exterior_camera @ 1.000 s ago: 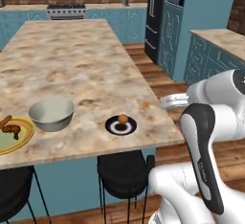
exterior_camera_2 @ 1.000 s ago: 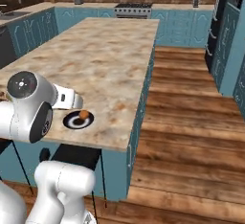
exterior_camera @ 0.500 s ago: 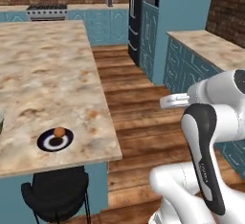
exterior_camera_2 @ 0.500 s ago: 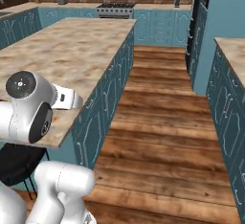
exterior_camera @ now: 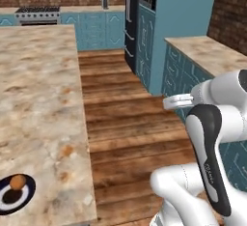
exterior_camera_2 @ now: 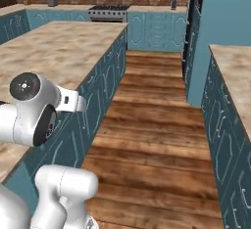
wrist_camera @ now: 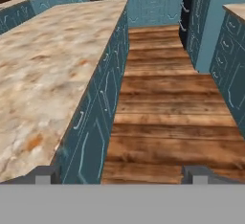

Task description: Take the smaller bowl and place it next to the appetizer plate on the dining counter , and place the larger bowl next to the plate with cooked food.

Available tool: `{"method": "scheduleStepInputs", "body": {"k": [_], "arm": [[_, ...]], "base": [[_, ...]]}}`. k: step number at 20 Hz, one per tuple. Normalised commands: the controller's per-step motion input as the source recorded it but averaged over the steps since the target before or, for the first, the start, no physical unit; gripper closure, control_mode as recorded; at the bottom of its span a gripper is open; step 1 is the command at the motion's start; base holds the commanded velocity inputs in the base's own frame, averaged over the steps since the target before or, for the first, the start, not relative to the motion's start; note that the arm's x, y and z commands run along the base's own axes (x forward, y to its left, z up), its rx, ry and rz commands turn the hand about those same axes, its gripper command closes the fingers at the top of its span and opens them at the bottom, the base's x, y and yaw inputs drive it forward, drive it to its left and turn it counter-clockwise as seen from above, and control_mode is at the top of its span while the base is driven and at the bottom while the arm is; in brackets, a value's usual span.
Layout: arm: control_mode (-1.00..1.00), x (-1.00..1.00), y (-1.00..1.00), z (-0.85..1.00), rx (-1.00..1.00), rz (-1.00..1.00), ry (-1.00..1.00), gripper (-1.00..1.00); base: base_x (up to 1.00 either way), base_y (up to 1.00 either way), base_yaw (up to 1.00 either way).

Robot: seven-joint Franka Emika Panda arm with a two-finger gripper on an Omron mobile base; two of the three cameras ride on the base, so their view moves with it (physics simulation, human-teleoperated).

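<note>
1. Gripper state: my gripper (wrist_camera: 123,174) is released. The two fingertips (wrist_camera: 47,174) stand wide apart with nothing between them, so I carry no bowl.
2. Reason for the empty hand: open jaws suit an approach, ready to close on a bowl rim. I judge that I am in transit, not in a grasp or a placement.
3. Task surface: the dining counter (wrist_camera: 52,70) lies to the left of my gripper and runs forward and away from it. Its teal base panels (wrist_camera: 103,117) are just beside the left fingertip's line of sight.
4. Appetizer plate (exterior_camera: 14,193): the small dark plate with a brown morsel on it sits near the counter's end, to the left of my arm. It marks the side where the smaller bowl belongs.
5. Bowls: I cannot tell where the smaller bowl or the larger bowl stands from here.
6. Ahead of the gripper: bare wooden floor (wrist_camera: 167,122), with a second run of teal cabinets (wrist_camera: 229,65) to the right.
7. Next move, as a judgement: the hand must be turned toward wherever the bowls are before any grasp.
</note>
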Motion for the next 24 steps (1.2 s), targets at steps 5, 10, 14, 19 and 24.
{"method": "scheduleStepInputs", "body": {"k": [5, 10, 14, 19, 24], "arm": [[1.0, 0.0, 0.0, 0.0, 0.0, 0.0, 0.0, -1.0], [1.0, 0.0, 0.0, 0.0, 0.0, 0.0, 0.0, -1.0], [1.0, 0.0, 0.0, 0.0, 0.0, 0.0, 0.0, -1.0], [1.0, 0.0, 0.0, 0.0, 0.0, 0.0, 0.0, -1.0], [1.0, 0.0, 0.0, 0.0, 0.0, 0.0, 0.0, -1.0]], "base": [[1.0, -0.03, -0.01], [1.0, -0.24, -0.02], [1.0, -0.27, -0.02], [1.0, -0.03, -0.01], [1.0, 0.02, 0.0]]}}
